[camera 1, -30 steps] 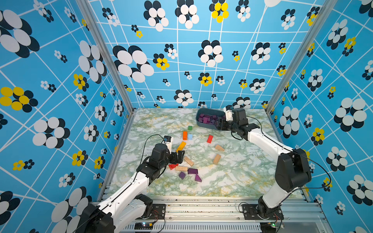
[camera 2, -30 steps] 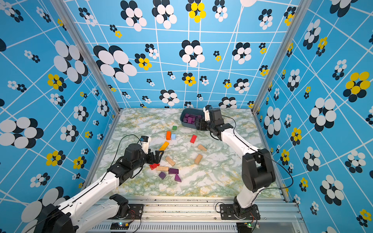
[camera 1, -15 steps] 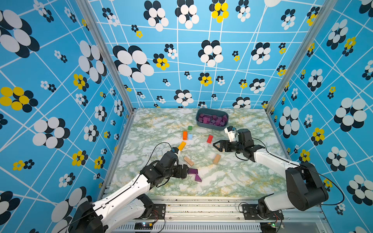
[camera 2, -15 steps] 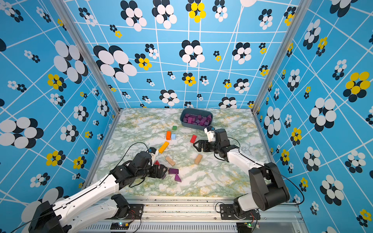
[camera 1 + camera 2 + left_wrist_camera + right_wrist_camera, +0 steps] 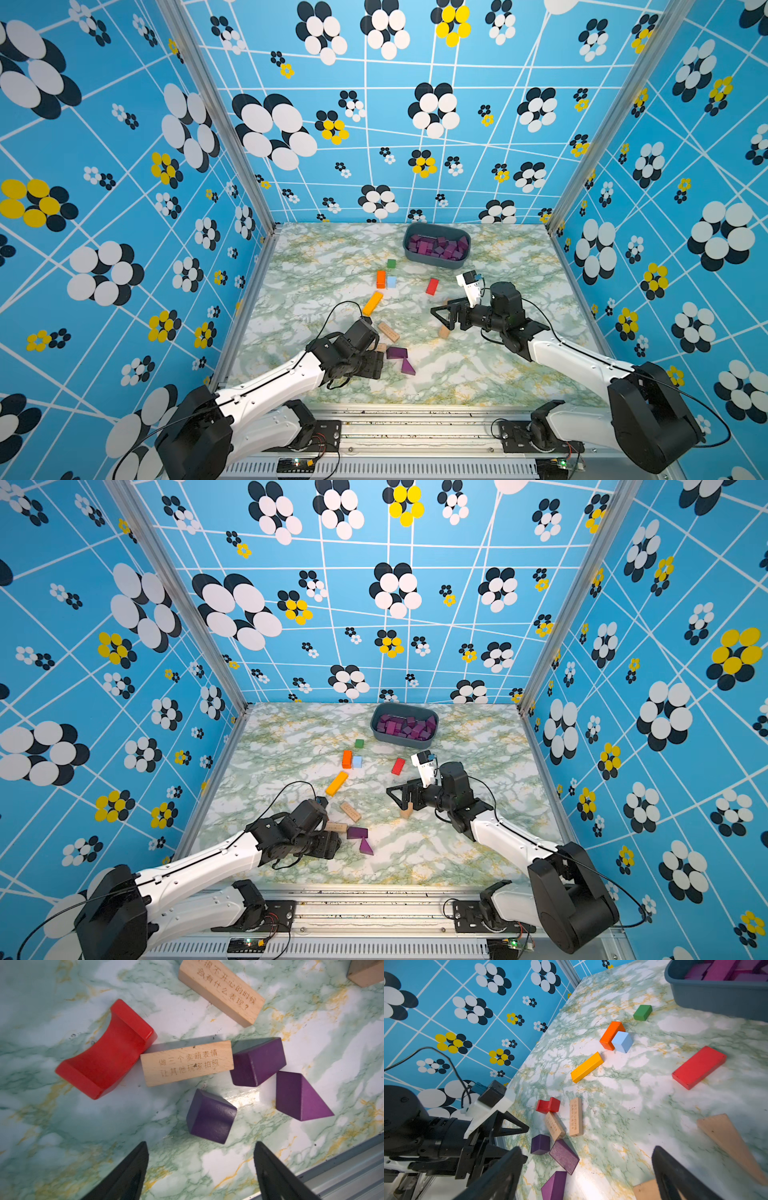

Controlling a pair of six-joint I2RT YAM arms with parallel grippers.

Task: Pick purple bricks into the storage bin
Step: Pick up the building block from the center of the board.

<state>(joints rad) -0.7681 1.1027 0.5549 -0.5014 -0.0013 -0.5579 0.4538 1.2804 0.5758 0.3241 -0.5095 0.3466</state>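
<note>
The green-veined marble-patterned worktop [image 5: 498,374] carries everything. The dark blue-grey plastic storage bin [image 5: 434,262] sits near the far edge, right of the middle, with its long axis parallel to that edge. It is heaped with purple wooden bricks [image 5: 438,247] lying at mixed angles.

The right gripper [image 5: 441,318] hangs above the middle of the worktop, its fingers pointing toward the left edge. Its jaws are spread wide and hold nothing, and a tan wooden wedge [image 5: 444,331] lies near its tips. The left gripper [image 5: 200,1147] is low over the front of the worktop, left of the middle. In the left wrist view its jaws stand apart with nothing between them.

Three purple pieces lie loose near the front edge.
- The purple rectangular bar [image 5: 257,1061] lies flat in both top views [image 5: 397,353], its long axis roughly parallel to the front edge. One end meets a tan engraved wooden block [image 5: 187,1062].
- The purple triangular wedge [image 5: 301,1097] lies just beside the bar on its front-edge side. Its long axis runs toward the front edge.
- The purple cube [image 5: 209,1115] sits just ahead of the left fingertips, apart from both. In the top views the gripper hides it.

A red wooden arch block [image 5: 106,1051] touches the engraved block's other end.
</note>
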